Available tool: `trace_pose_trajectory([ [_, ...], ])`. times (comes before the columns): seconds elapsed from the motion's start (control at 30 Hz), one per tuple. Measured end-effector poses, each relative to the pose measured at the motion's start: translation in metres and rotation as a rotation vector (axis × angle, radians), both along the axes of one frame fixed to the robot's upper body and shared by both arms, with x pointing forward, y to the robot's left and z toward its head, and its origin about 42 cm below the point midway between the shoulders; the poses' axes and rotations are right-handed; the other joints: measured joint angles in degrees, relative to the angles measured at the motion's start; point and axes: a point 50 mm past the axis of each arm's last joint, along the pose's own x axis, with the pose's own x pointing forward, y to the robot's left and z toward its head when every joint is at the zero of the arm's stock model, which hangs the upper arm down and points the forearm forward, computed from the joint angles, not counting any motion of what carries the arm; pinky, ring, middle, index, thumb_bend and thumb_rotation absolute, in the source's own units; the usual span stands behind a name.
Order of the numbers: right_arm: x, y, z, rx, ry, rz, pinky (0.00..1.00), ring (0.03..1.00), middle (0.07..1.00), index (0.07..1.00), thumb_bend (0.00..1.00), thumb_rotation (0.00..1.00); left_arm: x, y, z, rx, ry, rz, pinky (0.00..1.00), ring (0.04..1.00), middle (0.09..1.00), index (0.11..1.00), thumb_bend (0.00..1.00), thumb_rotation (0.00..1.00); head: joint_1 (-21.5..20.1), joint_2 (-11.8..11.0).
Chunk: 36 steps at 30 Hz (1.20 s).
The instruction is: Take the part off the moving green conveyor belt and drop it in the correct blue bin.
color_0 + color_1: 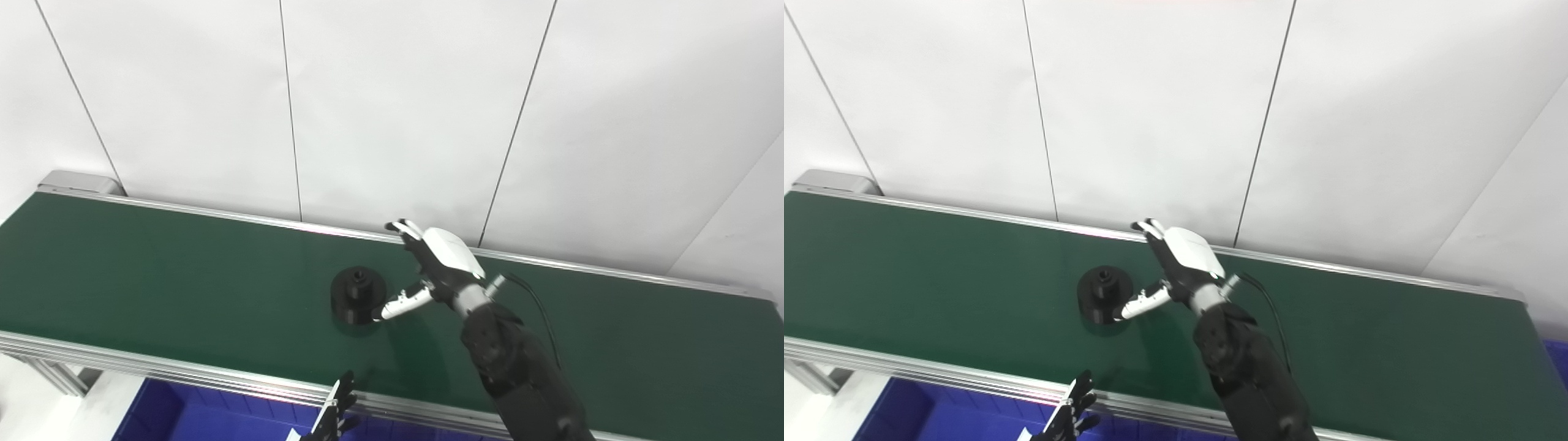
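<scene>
A round black part point(358, 295) with a raised hub stands on the green conveyor belt point(153, 275), near the middle. My right hand point(429, 269) is open just to its right, fingers spread above the belt, thumb tip at the part's near right edge; I cannot tell if it touches. The same part point(1104, 295) and right hand point(1176, 263) show in the right eye view. My left hand point(334, 413) pokes up at the bottom edge, below the belt's near rail, over a blue bin point(202, 413); only its fingers show, spread apart.
The belt has silver rails front point(184, 367) and back point(551, 262), with a white panelled wall point(398, 110) right behind it. A second bit of blue bin point(1557, 355) shows at the far right. A cable point(539, 306) runs along my right wrist.
</scene>
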Motion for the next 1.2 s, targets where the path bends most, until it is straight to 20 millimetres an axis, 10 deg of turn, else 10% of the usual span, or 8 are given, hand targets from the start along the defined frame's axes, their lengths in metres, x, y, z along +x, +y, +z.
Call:
trace_pose_trajectory([
  [0.53, 0.028, 0.016, -0.028, -0.361, 0.066, 0.086, 0.55, 0.764, 0.886, 0.857, 1.0, 0.25, -0.002, -0.005, -0.001, -0.006, -0.007, -0.011, 0.91, 1.0, 1.0, 1.0, 0.73, 0.92, 0.5, 0.4],
  [0.63, 0.028, 0.017, -0.029, -0.45, 0.077, 0.117, 0.44, 0.565, 0.69, 0.761, 1.0, 0.24, -0.003, -0.004, 0.0, -0.008, -0.01, -0.009, 0.91, 1.0, 1.0, 1.0, 0.73, 0.93, 0.1, 0.8],
  [0.77, 0.036, 0.02, -0.017, -0.598, 0.08, 0.153, 0.32, 0.396, 0.469, 0.552, 0.62, 0.04, -0.002, -0.004, 0.003, -0.012, -0.019, -0.008, 0.9, 1.0, 1.0, 1.0, 0.73, 0.93, -0.3, 1.0],
  [1.2, 0.036, 0.01, -0.012, -0.646, 0.103, 0.112, 0.44, 0.554, 0.508, 0.481, 0.53, 0.0, -0.004, -0.002, 0.002, -0.024, -0.005, -0.013, 0.9, 0.997, 1.0, 1.0, 0.73, 0.92, -1.6, 1.6],
])
